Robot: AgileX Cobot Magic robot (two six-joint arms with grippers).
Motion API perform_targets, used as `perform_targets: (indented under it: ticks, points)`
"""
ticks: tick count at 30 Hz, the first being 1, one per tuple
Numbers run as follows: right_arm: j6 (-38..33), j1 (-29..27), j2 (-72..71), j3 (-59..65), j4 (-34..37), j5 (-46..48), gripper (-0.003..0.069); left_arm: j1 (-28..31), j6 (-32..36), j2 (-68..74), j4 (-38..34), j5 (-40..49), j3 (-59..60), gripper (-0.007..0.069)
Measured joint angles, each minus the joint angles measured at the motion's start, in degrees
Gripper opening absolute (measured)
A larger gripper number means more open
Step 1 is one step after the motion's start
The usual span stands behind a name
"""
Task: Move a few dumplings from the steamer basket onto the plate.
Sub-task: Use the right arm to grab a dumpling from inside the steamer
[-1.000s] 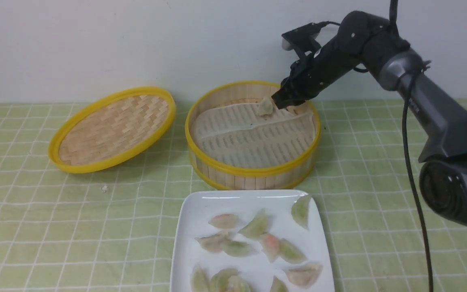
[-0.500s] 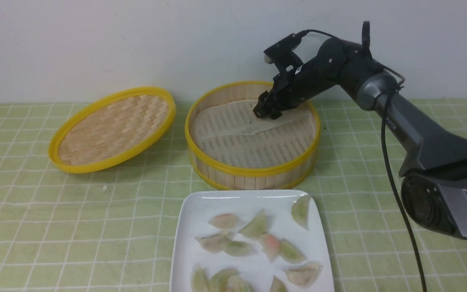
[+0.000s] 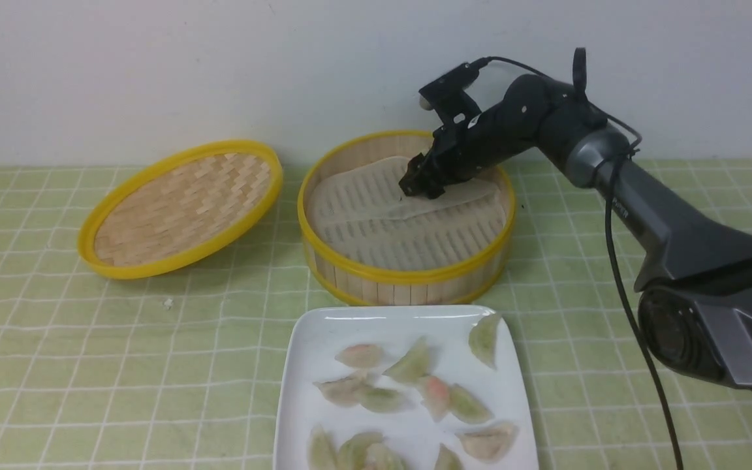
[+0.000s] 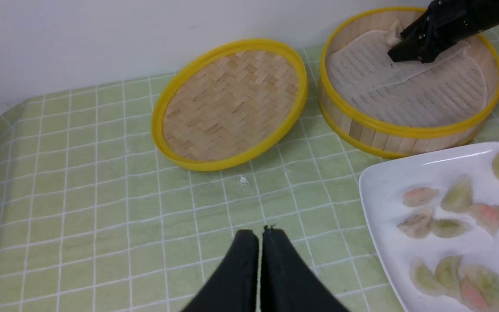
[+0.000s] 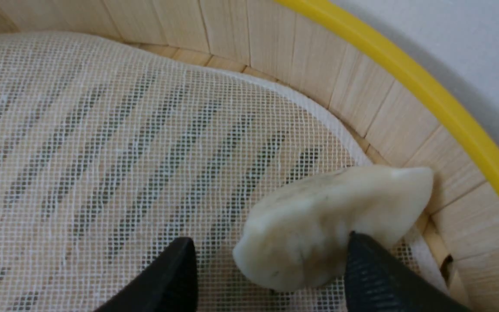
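My right gripper [image 3: 418,186] reaches down into the back of the steamer basket [image 3: 408,277] and stands open. One pale dumpling [image 5: 332,225] lies on the mesh liner [image 5: 102,130] by the slat wall. It sits between the fingers, touching one fingertip [image 5: 375,268] with a gap to the other. In the front view the gripper hides it. The white plate [image 3: 311,352] in front of the basket carries several dumplings [image 3: 415,362]. My left gripper [image 4: 259,236] hangs shut and empty over the cloth, left of the plate [image 4: 383,190].
The basket's woven lid [image 3: 180,209] with a yellow rim leans on the green checked cloth [image 3: 89,359] left of the basket. A small white crumb [image 3: 168,303] lies in front of the lid. A white wall runs close behind the basket.
The right gripper came down and to the left inside the basket and opened. The dumpling that was at its tip now rests on the liner. The left gripper moved a little sideways.
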Motion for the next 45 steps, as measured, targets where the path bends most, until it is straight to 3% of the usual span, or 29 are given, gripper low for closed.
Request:
perform_targets:
  ticks: [3,4,5,7,9,20,29,34,41,45]
  points:
    - [0.44,0.00,0.07,0.00,0.00,-0.40,0.0298,0.00,0.00,0.00,-0.01,0.00,0.30,-0.0006]
    - [0.69,0.00,0.07,0.00,-0.24,-0.45,0.0206,0.00,0.00,0.00,-0.01,0.00,0.30,-0.0006]
    - [0.75,0.00,0.07,0.00,-0.26,-0.45,0.0190,0.00,0.00,0.00,-0.01,0.00,0.30,-0.0006]
    - [1.53,0.00,0.07,-0.06,-0.81,-0.18,0.0052,0.00,0.00,0.00,-0.01,0.00,0.34,-0.0006]
    - [2.35,0.00,-0.28,-0.06,-2.02,0.61,0.0011,0.00,0.00,0.00,-0.01,0.00,0.36,-0.0006]
    - [4.10,0.00,-8.28,-0.19,-4.54,6.08,-0.0007,0.00,0.00,0.00,0.50,0.00,0.40,-0.0006]
    - [3.86,0.00,-6.95,-0.14,-4.32,7.19,-0.0007,0.00,0.00,0.00,1.40,0.00,0.46,-0.0006]
    - [4.73,0.00,-7.87,-0.14,-3.65,12.84,-0.0007,0.00,0.00,0.00,1.58,0.00,0.46,-0.0006]
    - [12.01,0.06,-15.02,0.87,-3.59,16.40,-0.0007,0.00,0.00,0.00,1.69,0.00,0.46,-0.0006]
    - [16.05,0.35,-23.64,8.27,-3.41,16.32,-0.0007,0.00,0.00,-0.19,1.57,0.00,0.46,-0.0006]
